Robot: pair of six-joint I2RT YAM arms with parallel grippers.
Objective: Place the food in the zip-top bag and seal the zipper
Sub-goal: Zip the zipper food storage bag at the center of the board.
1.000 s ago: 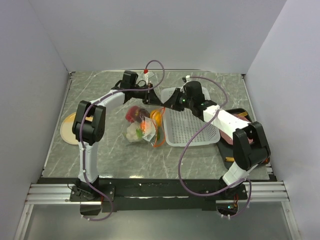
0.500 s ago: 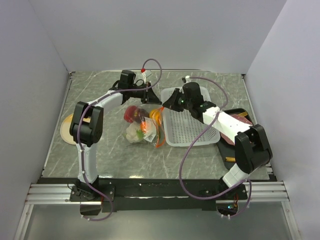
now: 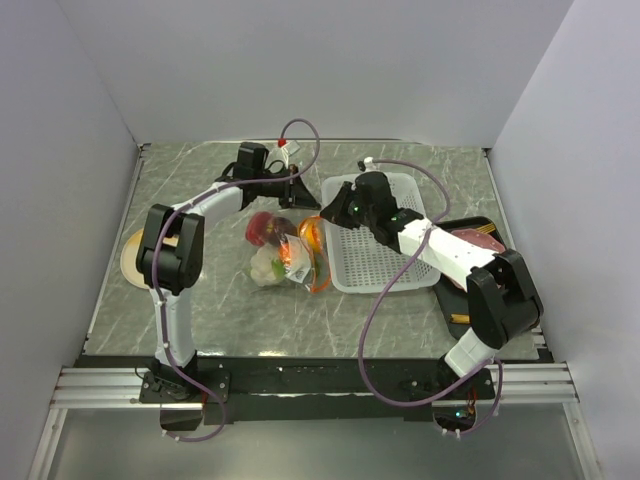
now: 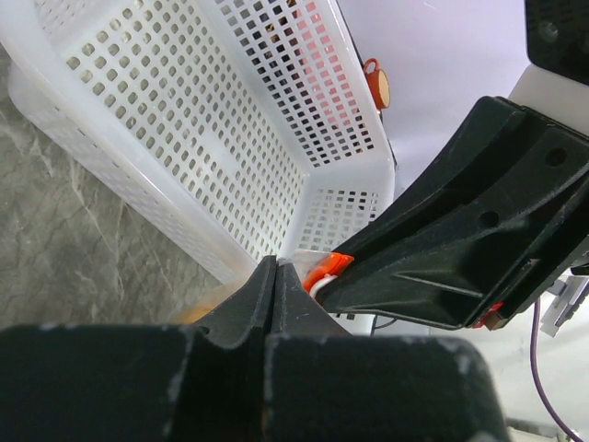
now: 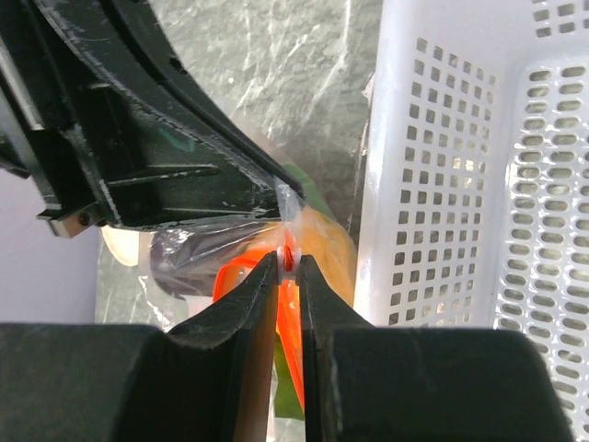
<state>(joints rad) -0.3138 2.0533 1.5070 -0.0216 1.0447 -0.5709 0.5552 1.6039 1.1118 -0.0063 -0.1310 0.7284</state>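
The right fingers pinch the orange zipper in a narrow grip. The left fingers are pressed shut on the zip-top bag just beside it. The food looks to be inside (red, white, orange), next to the white basket. Only the sealing seems left.

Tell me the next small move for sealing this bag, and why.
Probably hold with the right gripper while the left opens and takes a new pinch along the zipper: both pinch one end of it, and the food already sits inside the bag.
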